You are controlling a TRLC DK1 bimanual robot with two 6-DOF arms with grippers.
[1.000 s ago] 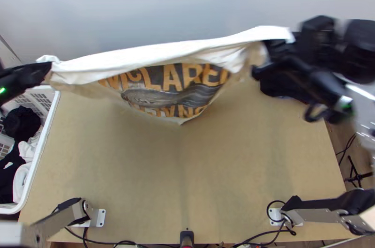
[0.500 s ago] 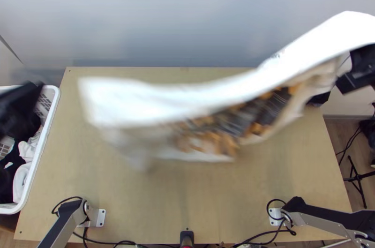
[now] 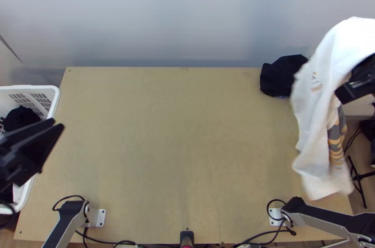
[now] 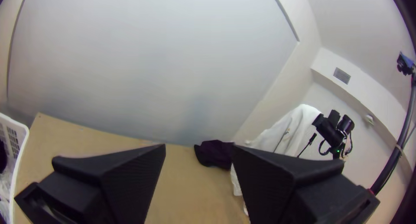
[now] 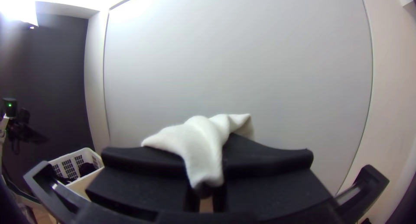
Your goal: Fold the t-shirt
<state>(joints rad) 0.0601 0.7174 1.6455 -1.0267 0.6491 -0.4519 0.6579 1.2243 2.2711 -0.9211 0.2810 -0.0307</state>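
"two grippers, one shirt: where is your white cloth t-shirt with the dark-and-orange print (image 3: 313,135)?"

"hanging bunched from your black right gripper (image 5: 208,151), which has a bit of cloth pinched between its fingers. you can't tell which part that is."

"and your black left gripper (image 4: 199,149)?"

"wide and empty, near the white plastic basket (image 3: 57,95), with most of the light wooden table (image 3: 178,145) between it and the shirt."

"so what should you watch?"

"that sideways gap. the shirt's long axis drops down from the right hand at the table's right end. you'd likely need to bring it inward so the left can catch a free edge, then spread it. if you miss, it may land crumpled."
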